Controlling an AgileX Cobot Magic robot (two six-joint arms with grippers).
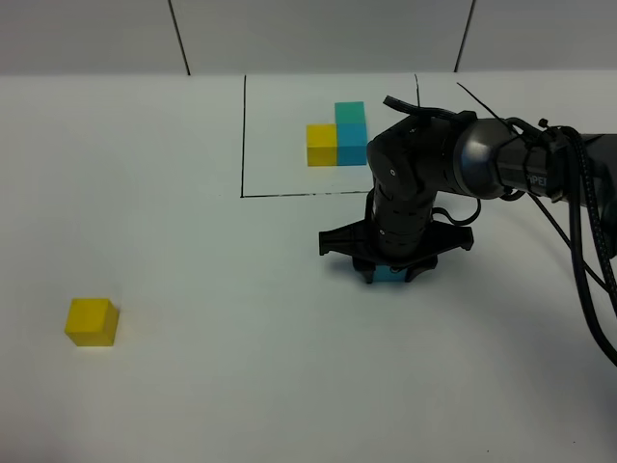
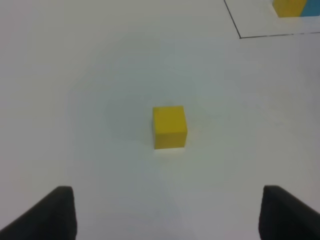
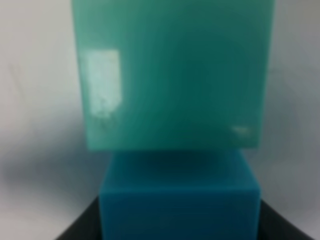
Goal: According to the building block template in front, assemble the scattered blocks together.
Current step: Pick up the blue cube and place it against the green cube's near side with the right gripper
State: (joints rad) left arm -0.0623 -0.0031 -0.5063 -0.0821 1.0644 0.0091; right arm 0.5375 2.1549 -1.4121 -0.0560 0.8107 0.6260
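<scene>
Progress partial: blue cube [image 3: 180, 200] clamped between right fingers [image 3: 80, 232], butted against teal cube [image 3: 172, 75] beyond the tips. Yellow cube [image 2: 169, 127] not yet joined, ahead of spread left fingers [image 2: 55, 215].

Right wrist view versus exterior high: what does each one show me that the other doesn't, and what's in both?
Only the right wrist view: the teal-green cube, close up and blurred, right against the blue cube; whether they are stacked or side by side is unclear. Only the exterior high view: the loose yellow cube far to the left, the framed template, and the right arm itself. Both: the blue cube, though the exterior view shows just a sliver of it beneath the arm.
</scene>
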